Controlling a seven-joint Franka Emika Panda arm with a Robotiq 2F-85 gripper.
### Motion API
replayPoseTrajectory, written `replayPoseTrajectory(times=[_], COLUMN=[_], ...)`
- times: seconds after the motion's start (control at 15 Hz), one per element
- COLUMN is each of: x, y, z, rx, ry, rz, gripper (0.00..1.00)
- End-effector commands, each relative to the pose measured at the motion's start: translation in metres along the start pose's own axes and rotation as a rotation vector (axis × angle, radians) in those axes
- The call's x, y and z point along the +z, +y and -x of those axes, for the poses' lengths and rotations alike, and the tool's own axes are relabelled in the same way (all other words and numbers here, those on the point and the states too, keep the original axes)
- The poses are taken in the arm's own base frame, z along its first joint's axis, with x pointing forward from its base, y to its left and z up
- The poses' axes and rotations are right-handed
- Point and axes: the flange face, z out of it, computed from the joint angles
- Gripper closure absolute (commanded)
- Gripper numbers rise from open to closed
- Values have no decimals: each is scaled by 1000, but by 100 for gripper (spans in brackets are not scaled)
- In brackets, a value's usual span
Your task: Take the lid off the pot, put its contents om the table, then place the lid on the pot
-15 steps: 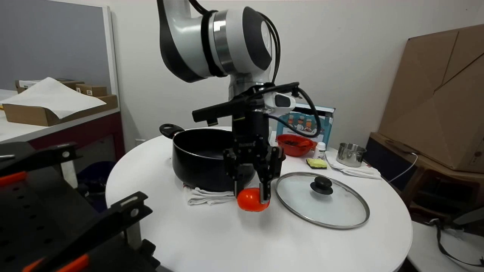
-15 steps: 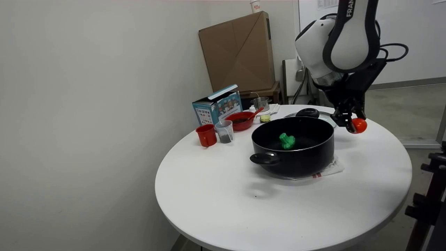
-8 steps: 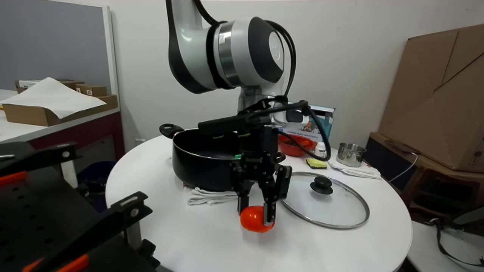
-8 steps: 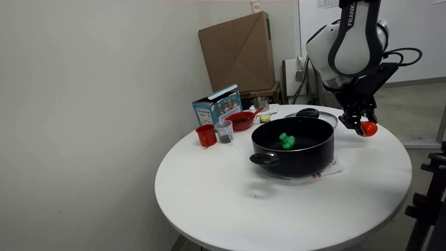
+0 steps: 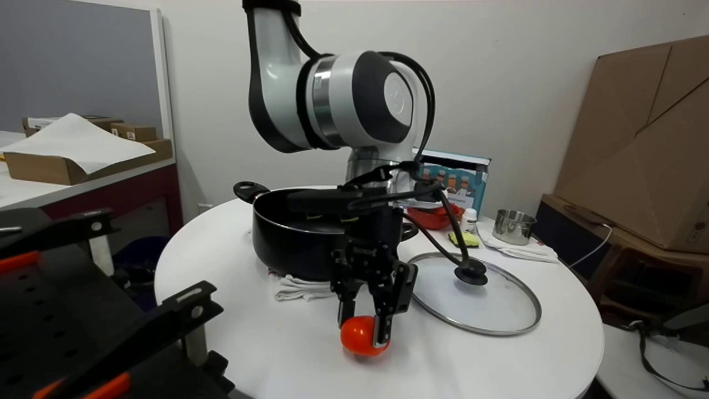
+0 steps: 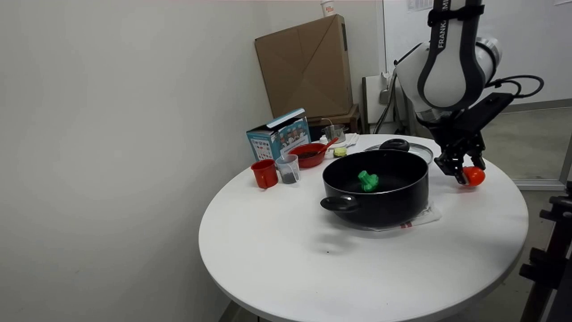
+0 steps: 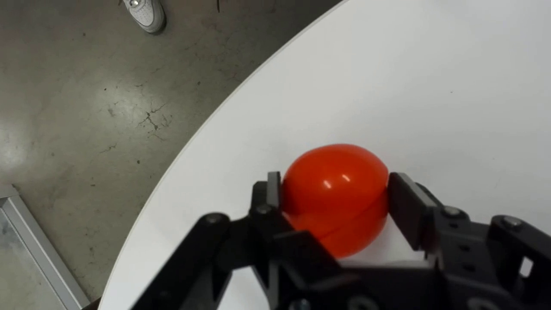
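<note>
A smooth, glossy red ball (image 7: 335, 185) was held between the fingers (image 7: 409, 211), set partway apart and pressed to its opposite sides. It was seen low over or on the white table (image 7: 323, 99); which of these could not be told. Which way its long axis ran could not be made out. In the wrist view, a strip of the table was seen between it and the curved edge. Near it, the clear glass lid (image 5: 476, 310) was laid flat, metal-rimmed, knob up. The round black pot (image 5: 288, 249) was set on a folded white cloth (image 5: 302, 289), with a knobbly green item (image 6: 368, 181) lodged inside.
</note>
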Motion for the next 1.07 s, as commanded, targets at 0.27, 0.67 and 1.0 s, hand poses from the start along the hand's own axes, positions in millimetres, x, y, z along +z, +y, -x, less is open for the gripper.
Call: replayPoseTrajectory(times=[0.27,0.67,1.0], x=[-3,-51,-123], y=[5,5,4], z=[-15,-15,-9], rx=[2,-17,-16], ry=[17,79,42], rz=[-32,-75,-92], gripper=[0,0,0])
